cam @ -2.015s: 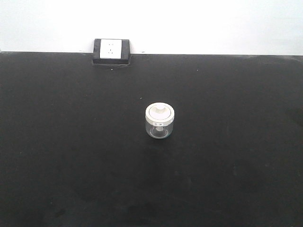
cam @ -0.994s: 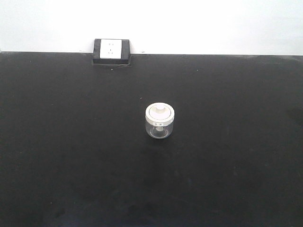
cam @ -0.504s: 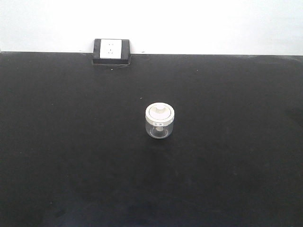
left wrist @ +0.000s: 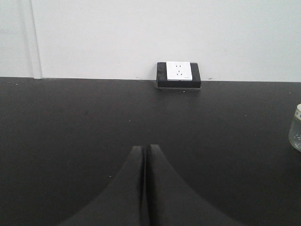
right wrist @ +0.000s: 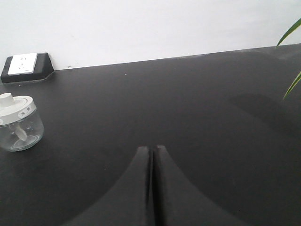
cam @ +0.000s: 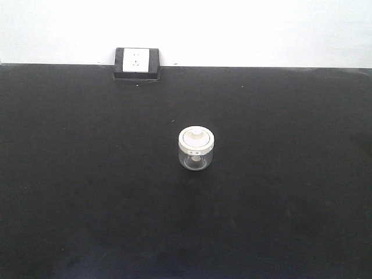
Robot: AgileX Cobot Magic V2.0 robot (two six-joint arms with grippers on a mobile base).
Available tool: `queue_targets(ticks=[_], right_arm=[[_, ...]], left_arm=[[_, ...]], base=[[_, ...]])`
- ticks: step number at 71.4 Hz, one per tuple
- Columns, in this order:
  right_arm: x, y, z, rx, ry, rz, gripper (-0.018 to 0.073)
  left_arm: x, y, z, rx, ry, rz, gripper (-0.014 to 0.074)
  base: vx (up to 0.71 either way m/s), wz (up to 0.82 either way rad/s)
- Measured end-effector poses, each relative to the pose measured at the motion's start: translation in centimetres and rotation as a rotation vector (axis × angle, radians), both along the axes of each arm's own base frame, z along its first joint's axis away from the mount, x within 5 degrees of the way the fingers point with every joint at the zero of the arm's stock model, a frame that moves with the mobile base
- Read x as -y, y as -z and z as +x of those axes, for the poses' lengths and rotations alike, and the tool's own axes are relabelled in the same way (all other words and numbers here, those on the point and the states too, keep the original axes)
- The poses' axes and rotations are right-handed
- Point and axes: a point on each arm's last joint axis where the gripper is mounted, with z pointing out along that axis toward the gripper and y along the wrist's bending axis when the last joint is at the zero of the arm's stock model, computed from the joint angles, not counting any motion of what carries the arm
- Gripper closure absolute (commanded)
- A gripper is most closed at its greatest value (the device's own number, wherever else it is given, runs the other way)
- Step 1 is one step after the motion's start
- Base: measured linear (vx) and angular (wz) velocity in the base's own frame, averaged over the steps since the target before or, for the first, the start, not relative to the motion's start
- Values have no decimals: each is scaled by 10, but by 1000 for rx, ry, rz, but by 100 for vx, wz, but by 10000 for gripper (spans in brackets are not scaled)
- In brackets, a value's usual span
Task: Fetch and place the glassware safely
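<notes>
You see the lidded glass jar (cam: 196, 149) standing upright mid-table on the black table (cam: 87, 192), with a white socket block (cam: 136, 62) at the far-left edge.

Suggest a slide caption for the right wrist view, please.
Closed right hand over the black table, lidded glass jar standing at left.

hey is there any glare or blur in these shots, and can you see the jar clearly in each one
Front view: sharp, wall overexposed, jar whole. Left wrist view: jar cut off at the right edge, left gripper dark against the table. Right wrist view: soft sheen on the table, jar clear.
</notes>
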Motion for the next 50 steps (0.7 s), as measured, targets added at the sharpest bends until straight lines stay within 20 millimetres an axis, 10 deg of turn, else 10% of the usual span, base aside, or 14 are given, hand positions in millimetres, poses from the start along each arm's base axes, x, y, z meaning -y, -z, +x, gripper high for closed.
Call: queue_targets(ticks=[50], right_arm=[[0,0,0,-3,1,0,567]], left_arm=[[0,0,0,0,0,0,603]], base=[[0,0]])
